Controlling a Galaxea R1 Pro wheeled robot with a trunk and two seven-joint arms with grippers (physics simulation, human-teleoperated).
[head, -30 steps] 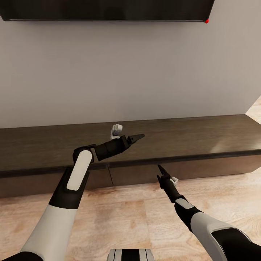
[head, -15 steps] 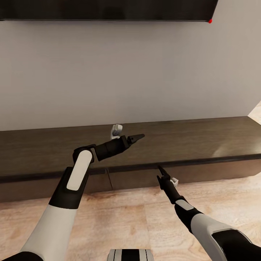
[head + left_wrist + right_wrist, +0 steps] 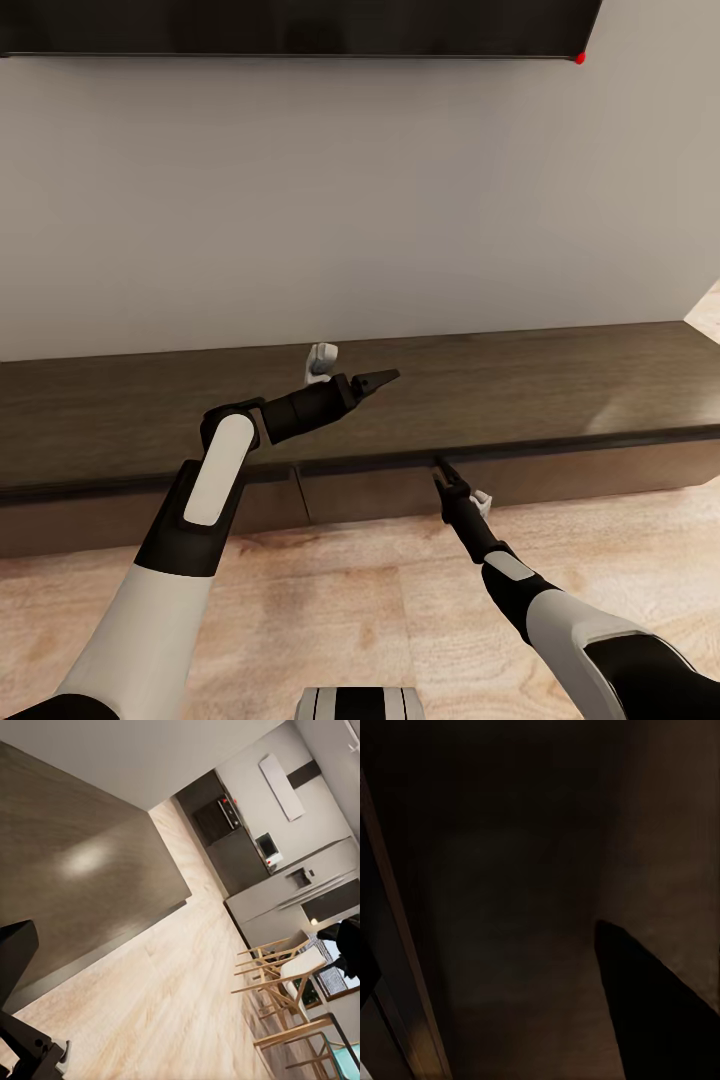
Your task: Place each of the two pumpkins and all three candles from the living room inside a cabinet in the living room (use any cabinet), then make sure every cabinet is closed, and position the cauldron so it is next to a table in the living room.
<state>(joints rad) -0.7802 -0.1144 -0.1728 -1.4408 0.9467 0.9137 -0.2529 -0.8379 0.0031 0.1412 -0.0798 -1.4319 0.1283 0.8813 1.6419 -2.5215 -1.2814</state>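
Note:
The long, low dark-brown cabinet (image 3: 560,385) runs along the wall, its front panels (image 3: 370,490) below a dark lip. My right gripper (image 3: 441,467) has its tips at that lip, against the front of a panel. In the right wrist view, one dark finger (image 3: 652,1020) sits close to the brown wood (image 3: 525,907), and the fingers look spread. My left gripper (image 3: 386,378) hovers over the cabinet top, empty, with one finger (image 3: 16,956) at the picture's edge. The pumpkins, candles, cauldron and table are out of view.
A dark television (image 3: 300,25) hangs on the grey wall above the cabinet. Light wooden floor (image 3: 350,610) lies between me and the cabinet. Past the cabinet's end (image 3: 161,889), wooden chairs (image 3: 281,979) and kitchen units (image 3: 240,855) stand.
The head view shifted slightly a second ago. Since then my right gripper has stayed nearly in place, with its tips at the lip. The left arm has stayed still.

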